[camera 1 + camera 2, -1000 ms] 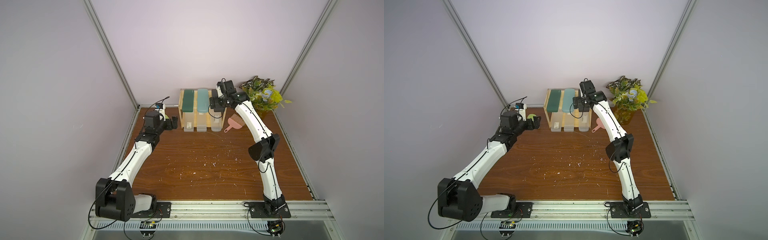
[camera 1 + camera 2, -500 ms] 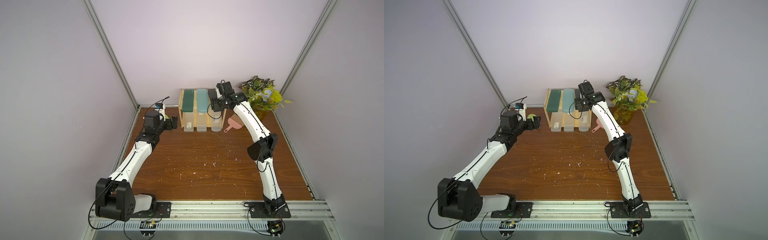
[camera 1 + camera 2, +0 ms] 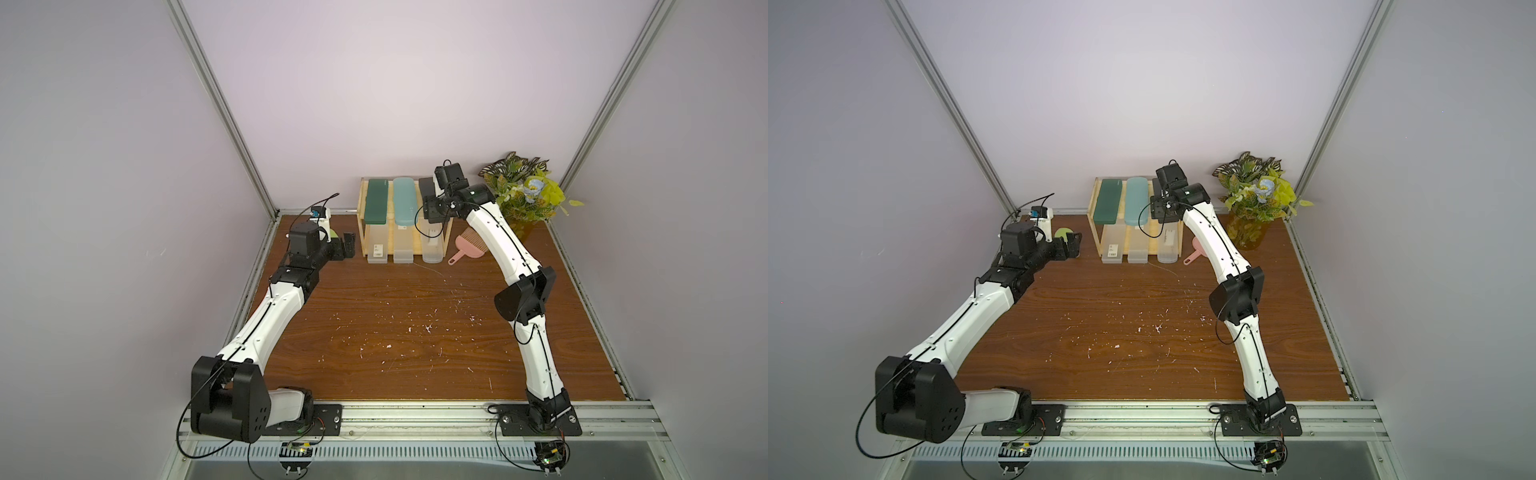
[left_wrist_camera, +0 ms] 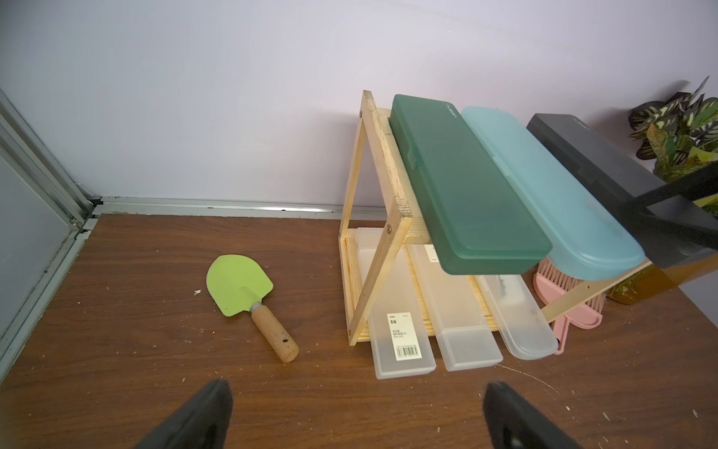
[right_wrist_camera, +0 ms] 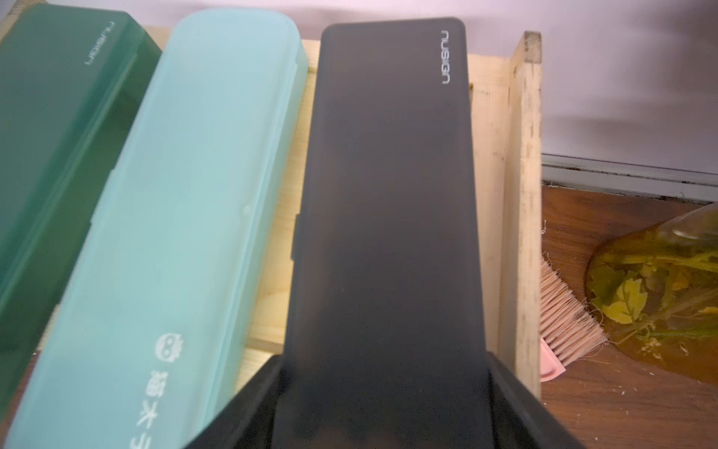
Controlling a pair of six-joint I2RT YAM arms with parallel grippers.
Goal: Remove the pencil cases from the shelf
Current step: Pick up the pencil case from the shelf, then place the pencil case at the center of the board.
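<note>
The word "nusign" is printed in small pale lowercase letters near one end of the lid of the long flat black plastic pencil case (image 5: 384,217), and the same word stands near the matching end of the long flat dark green plastic pencil case (image 5: 58,128). The long flat teal blue plastic pencil case (image 5: 167,233) carries a small white round cartoon face followed by white Chinese characters, the last cut off at the frame edge. A long flat frosted translucent plastic pencil case (image 4: 404,367) bears a white paper label (image 4: 404,336) with a barcode and print too small to read.
</note>
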